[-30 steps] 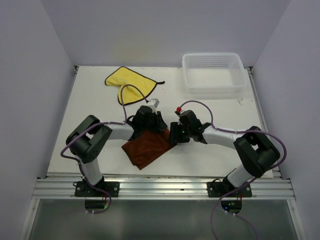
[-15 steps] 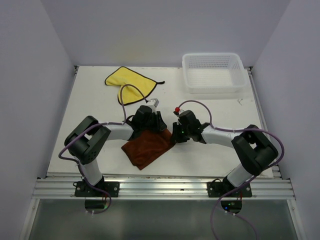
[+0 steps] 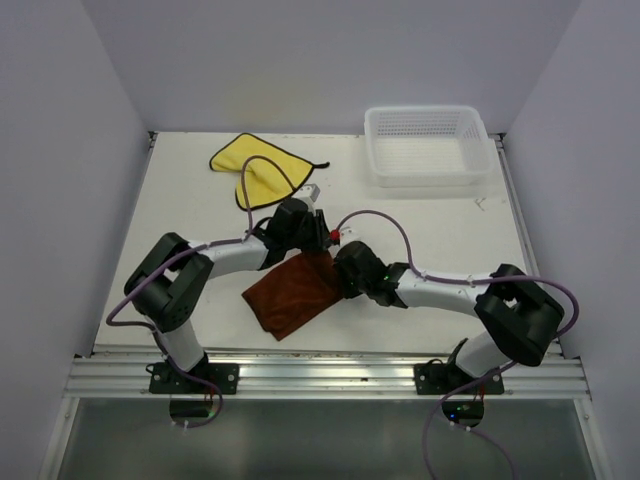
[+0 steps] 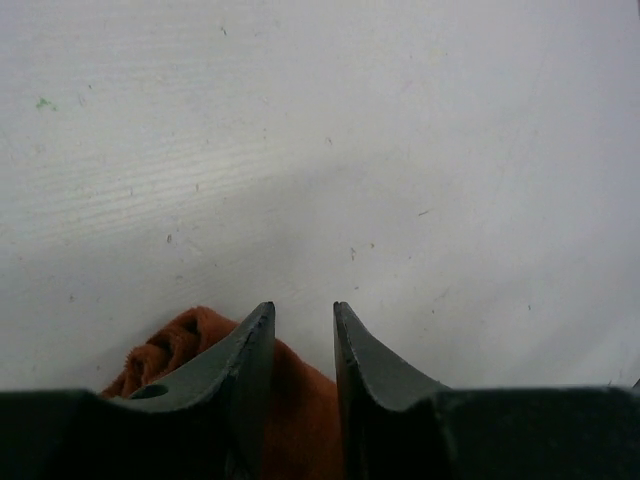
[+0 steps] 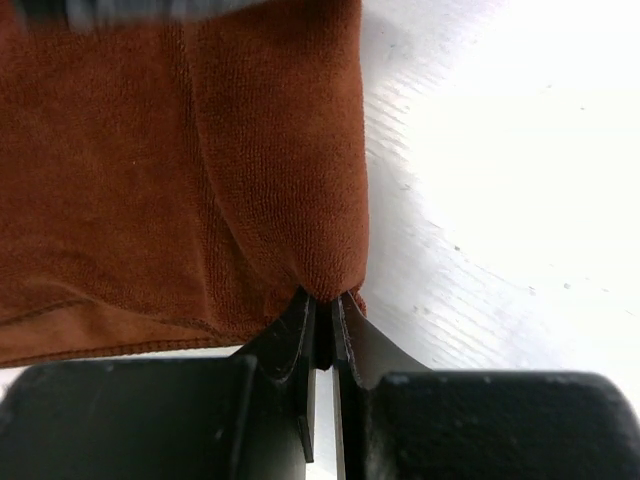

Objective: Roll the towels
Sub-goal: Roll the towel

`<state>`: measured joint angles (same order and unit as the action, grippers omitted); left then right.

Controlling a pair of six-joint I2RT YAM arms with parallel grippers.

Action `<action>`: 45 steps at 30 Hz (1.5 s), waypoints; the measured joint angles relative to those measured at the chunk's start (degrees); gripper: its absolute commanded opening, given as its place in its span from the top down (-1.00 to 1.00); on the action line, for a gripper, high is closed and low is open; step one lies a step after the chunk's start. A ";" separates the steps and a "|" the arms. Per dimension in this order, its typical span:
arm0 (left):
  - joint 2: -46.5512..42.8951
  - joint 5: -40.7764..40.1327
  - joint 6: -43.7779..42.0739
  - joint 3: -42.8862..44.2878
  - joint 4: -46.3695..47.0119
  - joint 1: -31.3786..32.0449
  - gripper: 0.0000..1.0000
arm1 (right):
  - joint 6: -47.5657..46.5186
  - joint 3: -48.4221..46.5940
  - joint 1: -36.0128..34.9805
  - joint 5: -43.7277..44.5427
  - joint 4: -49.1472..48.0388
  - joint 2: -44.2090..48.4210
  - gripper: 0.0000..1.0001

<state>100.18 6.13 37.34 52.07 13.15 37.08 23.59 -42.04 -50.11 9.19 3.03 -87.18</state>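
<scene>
The rust-brown towel (image 3: pixel 290 292) lies on the white table in front of both arms. It covers the upper left of the right wrist view (image 5: pixel 180 170), where one corner is bunched into a fold. My right gripper (image 3: pixel 342 272) is shut on that corner (image 5: pixel 322 298) at the towel's right edge. My left gripper (image 3: pixel 312 240) sits at the towel's far corner. Its jaws (image 4: pixel 303 310) stand a narrow gap apart, and the towel's edge (image 4: pixel 165 345) lies under and between them. The yellow towel (image 3: pixel 262 165) with dark edging lies flat at the back left, away from both grippers.
A white mesh basket (image 3: pixel 425 145) stands at the back right corner. A small white scrap (image 3: pixel 481 203) lies just in front of it. Purple cables loop above both wrists. The table is walled on the left, back and right.
My right gripper has turned and closed on the brown towel's corner. My left gripper has shifted a little towards the back of the table.
</scene>
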 measured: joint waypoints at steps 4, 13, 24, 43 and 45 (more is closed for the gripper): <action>-1.01 -0.96 0.17 2.71 -2.58 -0.42 0.32 | -0.90 0.72 -3.30 7.56 0.42 1.36 1.00; -3.08 -1.20 2.40 3.78 -5.31 -1.03 0.32 | -3.32 0.00 -12.07 23.93 3.82 0.81 1.00; -5.27 -0.66 3.34 3.43 -5.60 -1.03 0.32 | -5.64 -9.38 -23.98 41.66 10.97 -12.09 1.00; -8.20 1.14 6.29 -6.84 -3.32 -0.22 0.33 | -4.57 -20.04 -28.02 50.93 24.44 -23.82 1.00; -8.26 1.09 6.62 -7.76 -3.04 -0.11 0.33 | -4.59 -20.06 -28.06 50.90 24.90 -24.02 1.00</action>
<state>91.92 7.22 43.97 44.31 10.11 36.97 19.00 -62.11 -78.17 60.10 27.92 -111.20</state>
